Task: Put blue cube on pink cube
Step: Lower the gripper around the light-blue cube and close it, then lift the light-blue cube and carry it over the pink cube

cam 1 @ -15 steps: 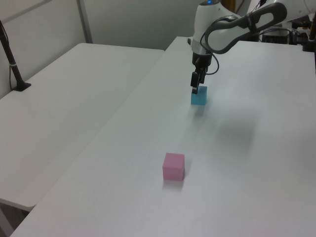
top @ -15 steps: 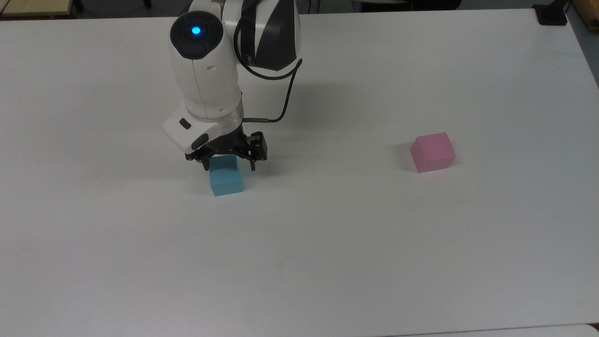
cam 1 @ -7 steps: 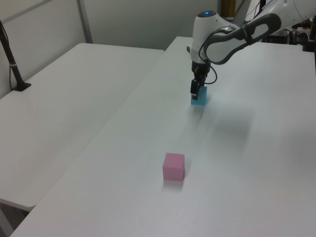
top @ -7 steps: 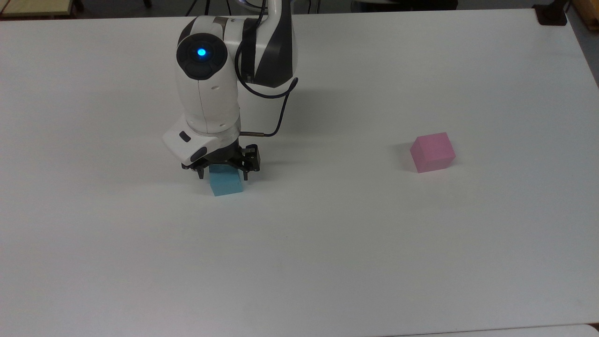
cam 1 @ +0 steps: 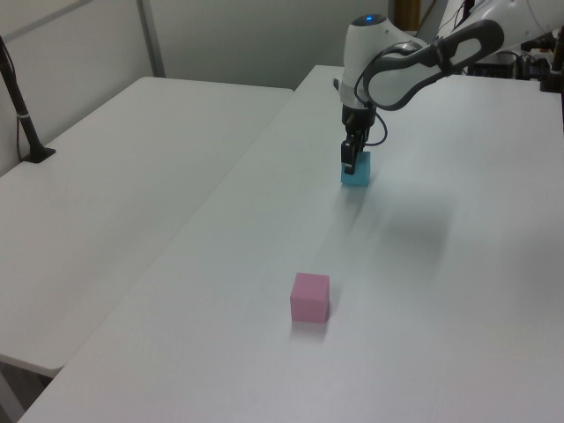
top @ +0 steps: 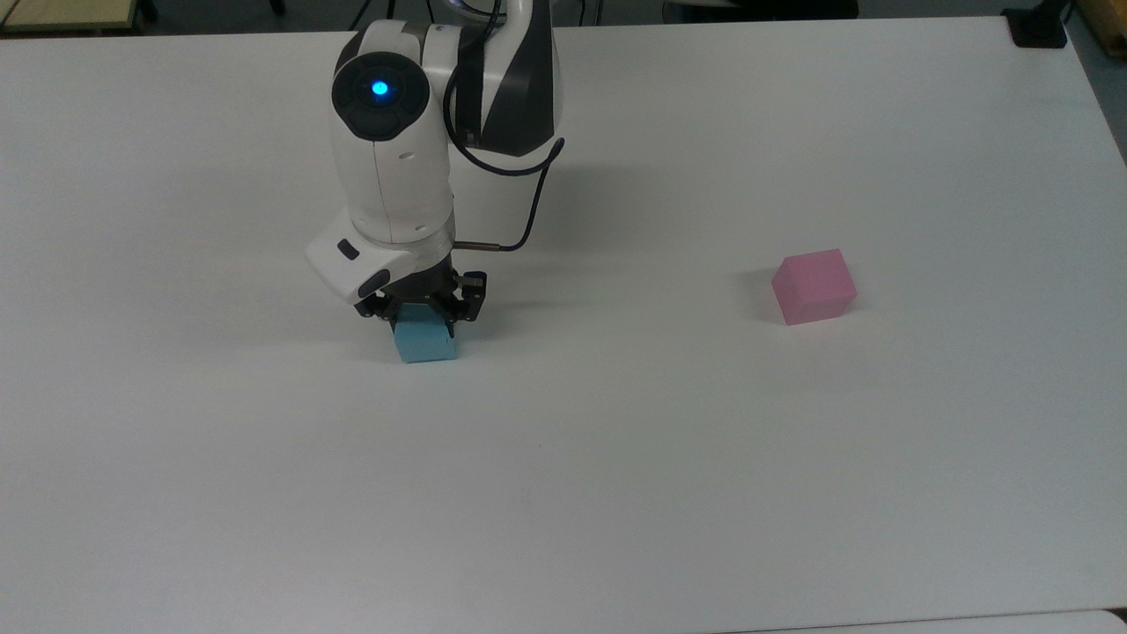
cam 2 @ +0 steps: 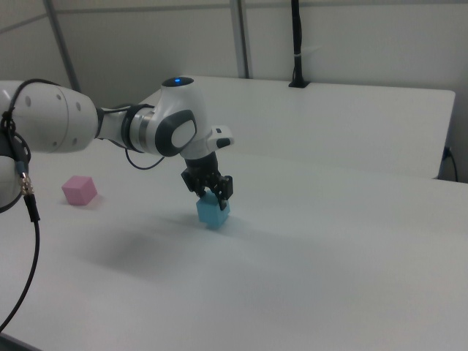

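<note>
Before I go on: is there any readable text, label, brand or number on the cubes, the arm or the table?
None can be read.
blue cube: plain faces, no text.
pink cube: plain faces, no text.
arm: a lit blue dot on top, no readable wording.
end effector: no marking legible.
table: bare white surface, no print.

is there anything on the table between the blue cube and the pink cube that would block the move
Nothing visible. The gripper is closed on the blue cube, and the table is bare between it and the pink cube, at the top view's right.
</note>
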`<state>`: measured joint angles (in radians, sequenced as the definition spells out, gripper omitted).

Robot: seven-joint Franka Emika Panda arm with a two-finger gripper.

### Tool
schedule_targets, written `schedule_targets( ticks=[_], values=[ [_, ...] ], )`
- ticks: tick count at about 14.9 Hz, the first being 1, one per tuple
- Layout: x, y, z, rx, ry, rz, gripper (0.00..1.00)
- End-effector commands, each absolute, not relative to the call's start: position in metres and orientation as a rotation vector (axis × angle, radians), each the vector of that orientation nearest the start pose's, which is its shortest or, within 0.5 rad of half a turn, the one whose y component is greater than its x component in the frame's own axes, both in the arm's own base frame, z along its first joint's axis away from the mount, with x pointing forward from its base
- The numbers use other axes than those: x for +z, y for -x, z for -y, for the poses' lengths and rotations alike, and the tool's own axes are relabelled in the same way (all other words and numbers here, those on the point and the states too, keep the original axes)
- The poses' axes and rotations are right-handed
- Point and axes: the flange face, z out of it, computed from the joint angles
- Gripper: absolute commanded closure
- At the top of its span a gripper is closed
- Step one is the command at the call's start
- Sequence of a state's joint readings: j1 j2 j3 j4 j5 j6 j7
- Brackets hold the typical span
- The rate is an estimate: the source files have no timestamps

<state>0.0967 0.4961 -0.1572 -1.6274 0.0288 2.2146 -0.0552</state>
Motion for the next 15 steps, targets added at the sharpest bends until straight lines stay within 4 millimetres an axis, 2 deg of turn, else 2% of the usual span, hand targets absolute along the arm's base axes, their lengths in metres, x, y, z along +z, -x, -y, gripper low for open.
schedule_targets(
  ticks=[1, 3, 6, 7, 9, 10, 15],
  values=[
    [0.390, -0.672, 0.015, -0.089, 3.181, -0.031, 0.49],
    [0.421, -0.662, 0.002, -0.086, 3.172, 0.000, 0.49],
    [0.460, -0.646, -0.034, -0.078, 3.157, 0.080, 0.49],
    [0.475, -0.638, -0.061, -0.083, 3.150, 0.106, 0.49],
    [0.487, -0.629, -0.100, -0.097, 3.142, 0.106, 0.49],
    [0.497, -0.627, -0.128, -0.119, 3.137, 0.090, 0.50],
    [0.501, -0.606, -0.213, -0.120, 3.113, 0.072, 0.50]
  ],
)
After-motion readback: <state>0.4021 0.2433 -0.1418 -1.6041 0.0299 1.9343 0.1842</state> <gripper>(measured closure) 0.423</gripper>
